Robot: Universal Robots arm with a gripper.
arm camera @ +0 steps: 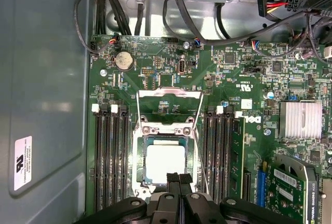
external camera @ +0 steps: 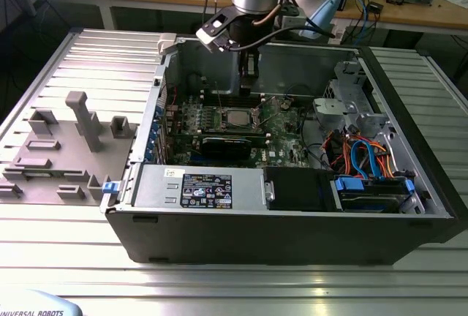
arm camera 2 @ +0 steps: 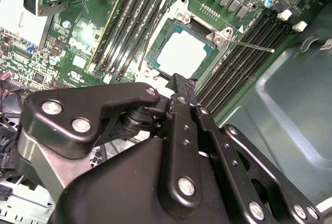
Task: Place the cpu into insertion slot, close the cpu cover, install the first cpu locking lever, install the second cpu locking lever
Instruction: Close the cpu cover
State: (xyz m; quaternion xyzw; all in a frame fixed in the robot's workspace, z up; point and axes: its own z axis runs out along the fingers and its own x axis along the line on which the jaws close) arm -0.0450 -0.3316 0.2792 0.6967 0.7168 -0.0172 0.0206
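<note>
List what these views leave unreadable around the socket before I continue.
- First wrist view: the shut black gripper covers the near edge of the flat silver-topped square cpu and of the silver-rimmed dark insertion slot.
- Second wrist view: the gripper hides the slot's nearest corner.
- Exterior view: the cpu is too small to tell whether it sits flush.

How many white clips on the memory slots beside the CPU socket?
4, in the first wrist view: first clip and second clip on one side of the insertion slot, third clip and fourth clip opposite. The gripper may hide others.
</note>
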